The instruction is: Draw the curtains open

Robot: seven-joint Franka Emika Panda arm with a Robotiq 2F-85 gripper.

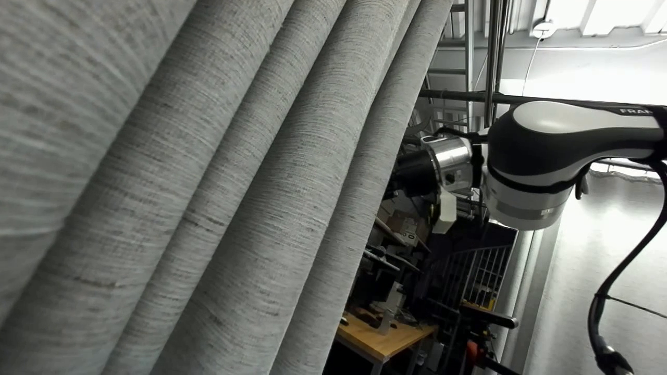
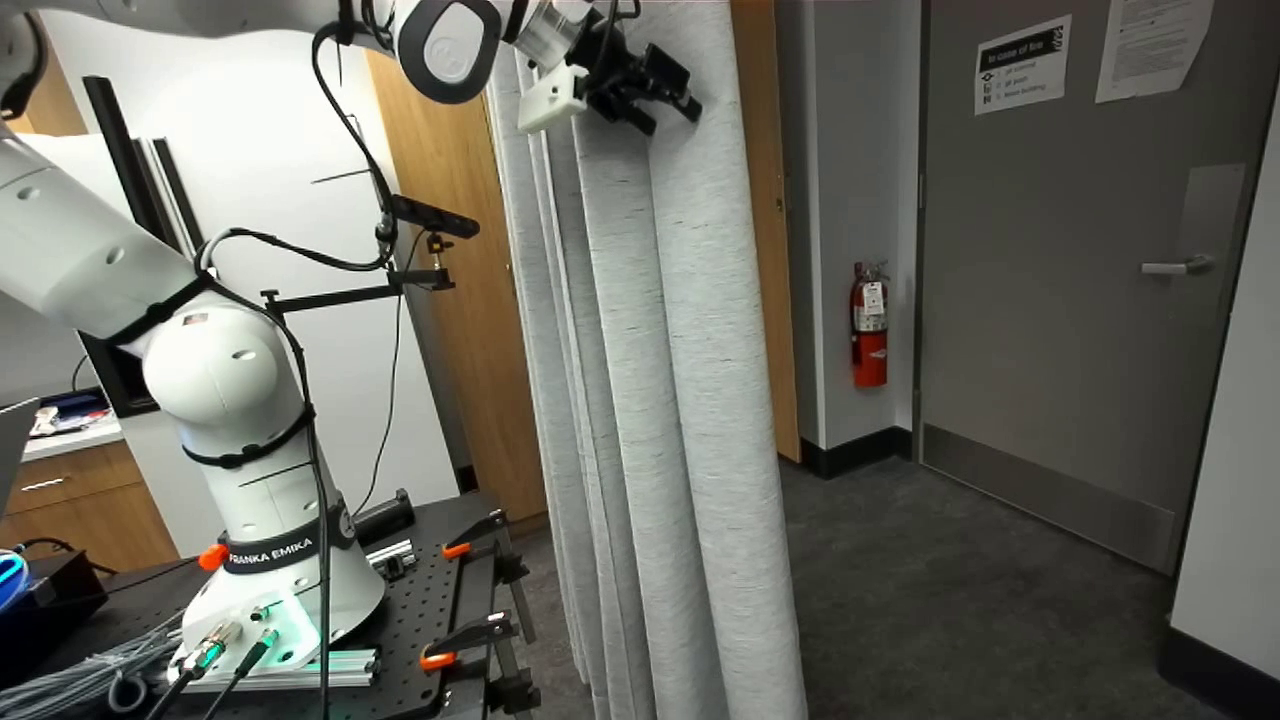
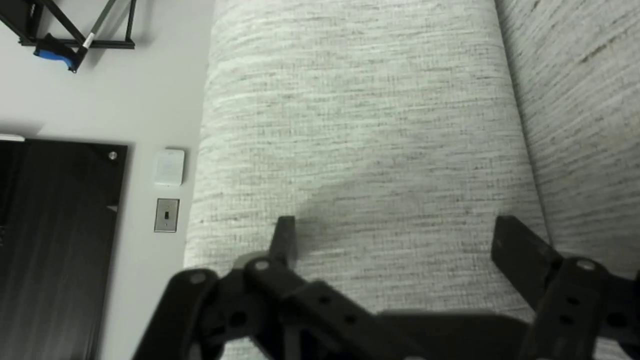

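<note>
Right up close in an exterior view, here's the curtain (image 1: pixel 260 208), grey folds slanting all across the left side! In an exterior view it drops in long pleats, and up high, there's the gripper (image 2: pixel 668 117), angled down at the upper part of the curtain. Over to the wrist view, and the fingers (image 3: pixel 525 260) stand wide apart, a broad fold straight ahead of them and spanning the whole gap! The curtain's edge runs a little outside the finger at that view's left; a crease passes just beside the fingertip at its right. Are the tips touching? Cannot tell from here. Behind the gripper comes the white arm (image 2: pixel 240 380), its base on a dark table (image 2: pixel 415 590). Farther out, a light switch (image 3: pixel 166 215) on the wall (image 3: pixel 150 100) past the curtain's edge, a wooden desk (image 1: pixel 375 341) low in an exterior view, and a red fire extinguisher (image 2: pixel 869 345) near a grey door (image 2: pixel 1050 300)!
</note>
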